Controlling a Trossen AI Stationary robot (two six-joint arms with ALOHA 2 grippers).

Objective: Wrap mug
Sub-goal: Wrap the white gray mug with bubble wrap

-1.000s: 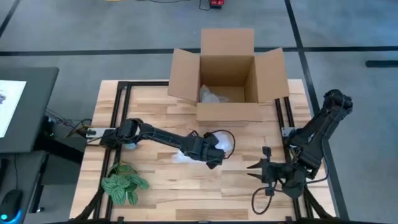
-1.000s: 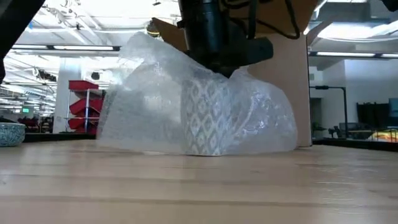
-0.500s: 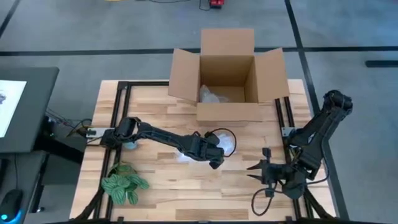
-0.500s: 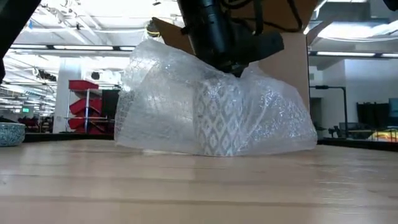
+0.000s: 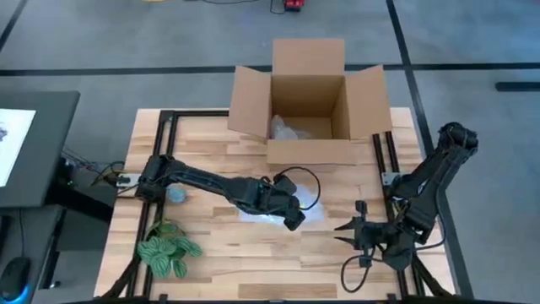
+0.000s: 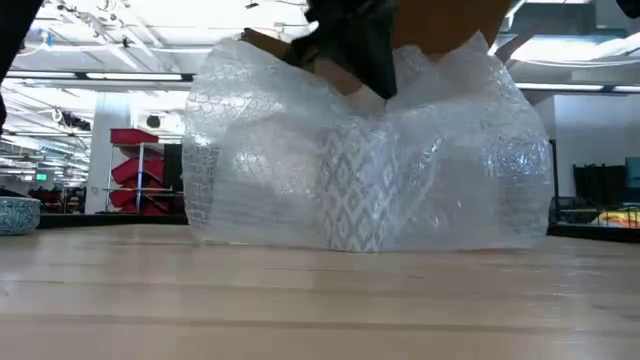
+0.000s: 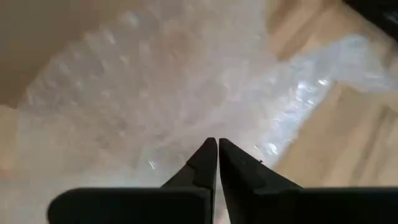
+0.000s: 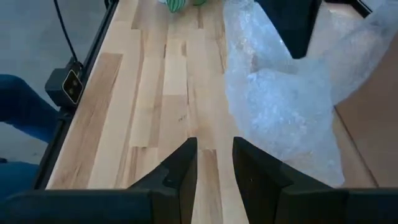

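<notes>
- The mug stands upright on the counter, about mid-counter and just near of the cardboard box. I make out its white diamond pattern through the plastic in the low view.
- The bubble wrap is draped over and around the mug like a tent. Its edges rest on the wood on both sides, so I judge the wrapping only partly done; nothing is tucked under.
- My left claw sits over the near right part of the bundle. In its wrist view the two fingers are pressed together with the sheet right at their tips, but they are shut above the bubble wrap, holding none of it.
- In the low view the wrap rises high on the right side, which fits a flap standing up there by itself rather than being held.
- My right claw waits low at the near right of the counter, well apart from the bundle, fingers apart with nothing between them. I keep it there to leave the left arm room.
- A small blue bowl and a green leafy plant sit on the left side, away from the work.
- The box is open, with some clear wrap already inside, likely where the wrapped mug will go.
</notes>
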